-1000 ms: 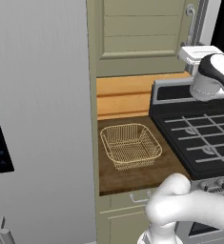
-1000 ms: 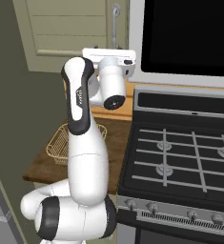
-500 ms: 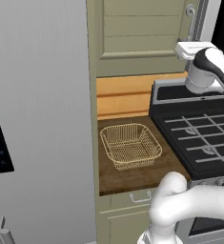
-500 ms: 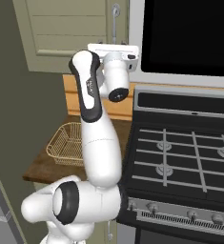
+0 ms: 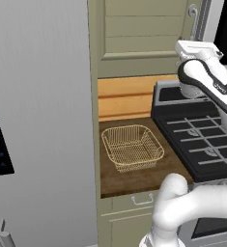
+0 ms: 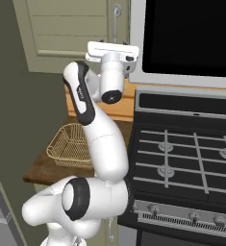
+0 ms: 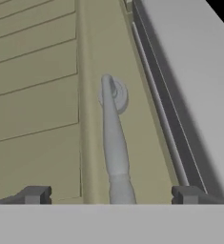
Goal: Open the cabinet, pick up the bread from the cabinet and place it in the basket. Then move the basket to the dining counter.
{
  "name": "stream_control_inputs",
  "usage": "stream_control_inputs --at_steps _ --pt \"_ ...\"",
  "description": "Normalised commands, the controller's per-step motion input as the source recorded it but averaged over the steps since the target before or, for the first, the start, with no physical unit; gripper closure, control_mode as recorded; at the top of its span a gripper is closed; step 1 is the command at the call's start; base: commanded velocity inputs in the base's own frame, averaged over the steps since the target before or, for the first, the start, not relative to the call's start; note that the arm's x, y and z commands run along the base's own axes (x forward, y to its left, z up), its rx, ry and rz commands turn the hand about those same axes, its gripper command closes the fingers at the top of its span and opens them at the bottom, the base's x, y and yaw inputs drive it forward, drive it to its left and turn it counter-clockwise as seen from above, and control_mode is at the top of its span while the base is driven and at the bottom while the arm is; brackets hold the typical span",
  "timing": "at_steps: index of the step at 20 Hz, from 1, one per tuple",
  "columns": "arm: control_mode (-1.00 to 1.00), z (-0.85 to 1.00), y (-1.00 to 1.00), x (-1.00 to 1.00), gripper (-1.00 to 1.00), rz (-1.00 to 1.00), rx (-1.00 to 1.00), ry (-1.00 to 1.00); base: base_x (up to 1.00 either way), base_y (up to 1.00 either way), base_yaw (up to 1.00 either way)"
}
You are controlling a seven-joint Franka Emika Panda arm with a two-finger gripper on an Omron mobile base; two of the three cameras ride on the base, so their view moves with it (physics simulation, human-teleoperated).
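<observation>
2 dark fingertips of our two-finger gripper (image 7: 110, 195) stand spread wide at the bottom of the hand view, with the long curved silver handle (image 7: 114, 143) of the tall sage-green grooved cabinet (image 7: 32, 95) rising between them, nothing pinched yet. over the last second our white arm has climbed: a second ago the wrist hung lower, in front of the black stove back, and now the gripper (image 6: 110, 49) sits higher, right at the bottom edge of the cabinet door (image 6: 71, 29), just below the foot of the handle (image 6: 116, 21). the base has not driven; the views match.

we judge that this puts us at the end of the reach for step 1, opening the cabinet. the handle is lined up between the jaws, so the next move likely calls for a short push forward and a squeeze on the bar, then a pull outward. the bar is thin and rounded, so a shallow grip could slip off.

the door is shut, so the bread cannot be seen. the square tan-gold wire-mesh basket (image 5: 132, 147) rests empty on the short dark-brown wood counter (image 5: 129, 178) between the large flat grey fridge (image 5: 37, 116) and the black gas stove (image 5: 202, 140), well below the gripper (image 5: 196, 48). the rest of the task is not yet done.
</observation>
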Motion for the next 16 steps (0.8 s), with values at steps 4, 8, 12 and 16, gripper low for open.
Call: stream_control_inputs --at_steps 4,8,12,16 --pt "-1.00 0.08 -0.18 0.25 -1.00 0.00 0.00 0.00 0.00 0.00 0.00" --pt "-1.00 0.03 -0.26 0.21 -1.00 0.03 0.00 0.00 0.00 0.00 0.00" --pt "-1.00 0.00 -0.28 0.05 -1.00 0.06 0.00 0.00 0.00 0.00 0.00" --pt "-1.00 0.00 -0.24 0.00 -1.00 0.05 0.00 0.00 0.00 0.00 0.00"
